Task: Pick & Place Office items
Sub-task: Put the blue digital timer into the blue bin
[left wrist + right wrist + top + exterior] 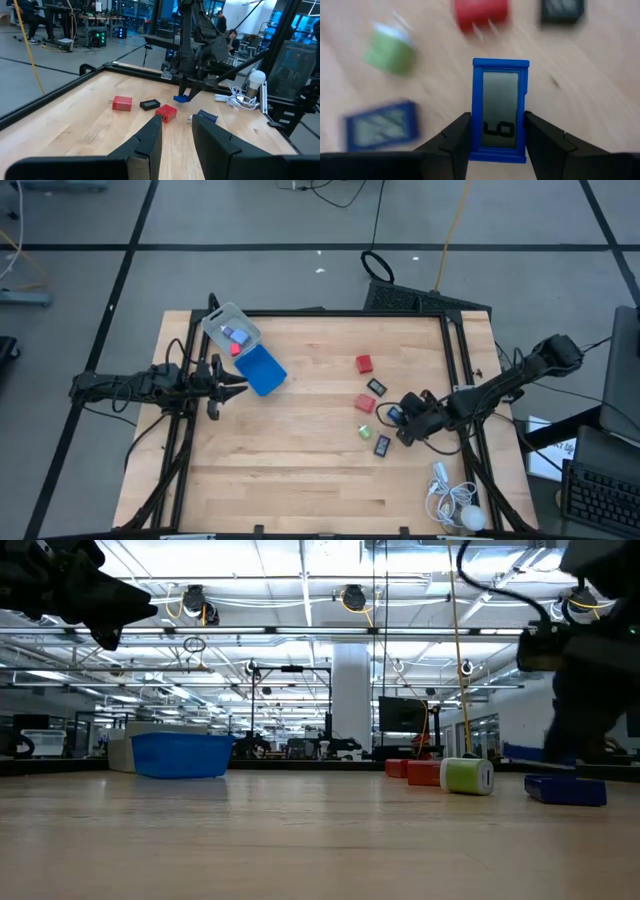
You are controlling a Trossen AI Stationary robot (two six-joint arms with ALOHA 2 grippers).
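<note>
My right gripper point(396, 416) is shut on a blue-framed piece with a pale display point(500, 107), at the right of the table. Around it lie two red blocks point(364, 363) point(365, 403), a dark piece with a pale centre point(377, 387), a green piece point(366, 431) and a dark blue piece point(383, 445), all flat on the wood. My left gripper point(238, 387) hovers only slightly open at the left, beside the blue tray point(264, 371). The clear plastic box point(228, 326) holds a small blue piece and a red one. My right gripper pinches the blue-framed piece between its two fingers point(457, 140), on the long side edges near one short end point(479, 145). The display faces the wrist camera and the piece lies along the fingers. In the left wrist view the piece point(182, 98) sits tilted, low over the wood.
A white corded gadget point(455, 502) lies at the near right corner. The dark table frame point(448, 350) runs along the right and far sides. The box and tray stand at the far left. Bare wood point(290, 460) spreads across the middle and near part of the table.
</note>
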